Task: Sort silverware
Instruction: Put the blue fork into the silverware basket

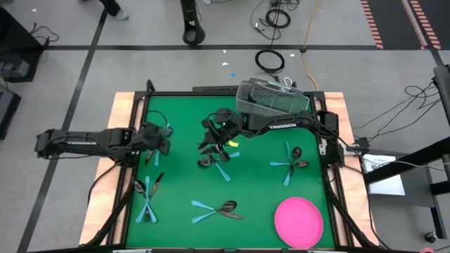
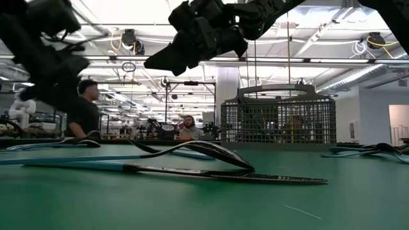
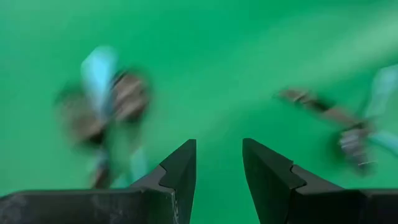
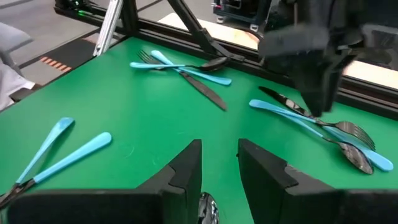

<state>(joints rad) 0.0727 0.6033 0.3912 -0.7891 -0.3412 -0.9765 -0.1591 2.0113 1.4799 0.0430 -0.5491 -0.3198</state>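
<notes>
**Pincers spread above scattered silverware**

Both pincers are seen parted and empty. The right pincer (image 1: 213,140) is held over the green felt counter (image 1: 183,183), its arm stretched in from the right, in front of the wire-mesh caddy (image 1: 273,98). The silverware (image 1: 219,166), slim with light blue handles and dark glossy heads, lies just below it and in loose clusters elsewhere. The left pincer (image 1: 160,144) hovers near the left-hand pieces.

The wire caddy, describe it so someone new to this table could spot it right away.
Look at the green mat from above and go to its far edge. There, right of centre, sits the grey wire-mesh caddy, just beyond the right arm. It is the only boxy, see-through basket; everything else lies flat.
</notes>
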